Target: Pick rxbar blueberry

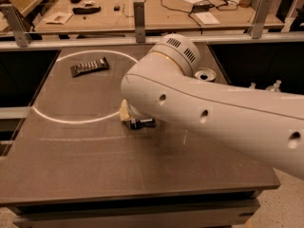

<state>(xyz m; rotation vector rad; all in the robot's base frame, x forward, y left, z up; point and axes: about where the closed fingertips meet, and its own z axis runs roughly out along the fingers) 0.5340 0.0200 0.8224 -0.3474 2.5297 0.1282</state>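
rxbar blueberry (142, 123) just left of frame center on the table (95, 170), mostly tucked under the white arm (213, 113), visible bit runs roughly left-right, gripper (125, 111) right beside its upper left, open or closed, can't tell

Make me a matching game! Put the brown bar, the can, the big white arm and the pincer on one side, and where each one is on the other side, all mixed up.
Things
1. brown bar
2. can
3. white arm
4. pincer

Places
A. peeking out low under the arm's front end, near the middle of the table
B. far left, inside the white ring
C. reaching in from the right
D. far side, behind the arm

Pairs: 1-B, 2-D, 3-C, 4-A
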